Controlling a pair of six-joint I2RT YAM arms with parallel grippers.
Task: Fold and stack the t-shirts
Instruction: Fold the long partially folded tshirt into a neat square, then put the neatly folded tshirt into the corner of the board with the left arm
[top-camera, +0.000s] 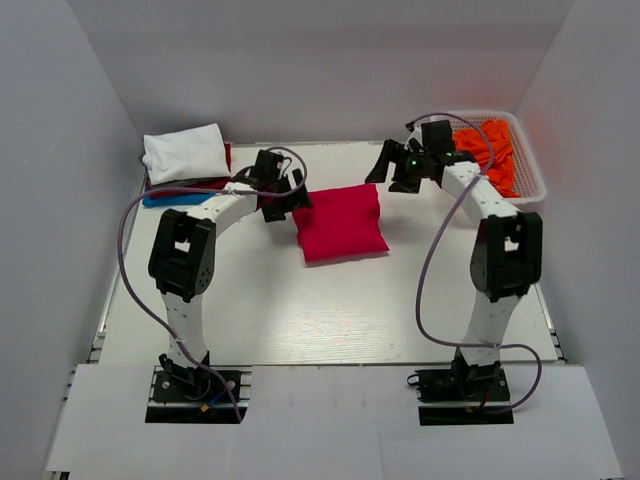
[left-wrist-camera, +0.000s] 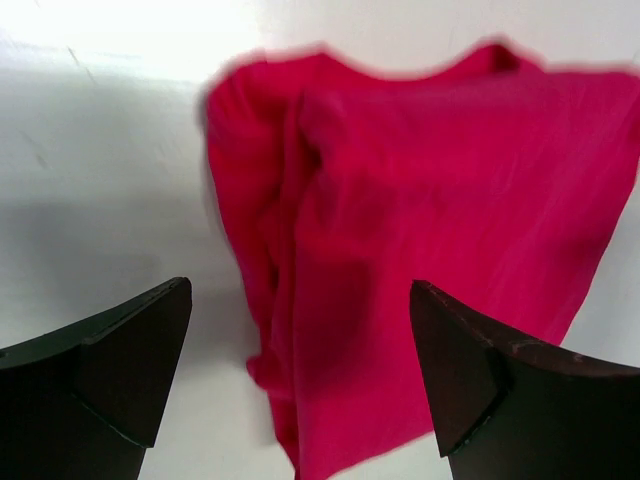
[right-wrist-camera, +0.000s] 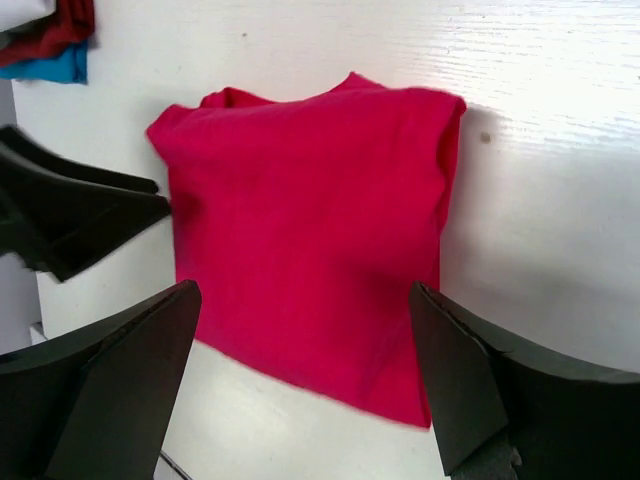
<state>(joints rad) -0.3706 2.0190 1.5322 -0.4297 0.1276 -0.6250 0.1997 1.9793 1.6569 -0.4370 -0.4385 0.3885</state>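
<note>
Stack, far left: a folded soft white t-shirt lies on top of a dark red t-shirt and a blue t-shirt, in the far-left corner of the white table; these three are judged done.
Left gripper: jaws spread wide, nothing between them; it hangs over the left edge of the folded crimson piece; contact with the cloth cannot be told.
Crimson-red t-shirt: folded to a compact rectangle, lying flat at mid-table between the two grippers and well apart from the stack; left edge somewhat bunched; fold judged complete, stacking not yet done.
Right gripper: jaws spread wide and empty; positioned above the shirt's far-right side.
Basket, far right: a white plastic basket holds crumpled orange t-shirts; unfolded; their number cannot be told.
Outstanding: the crimson piece has to go onto the stack; the orange ones remain to be folded and stacked; task judged past halfway.
</note>
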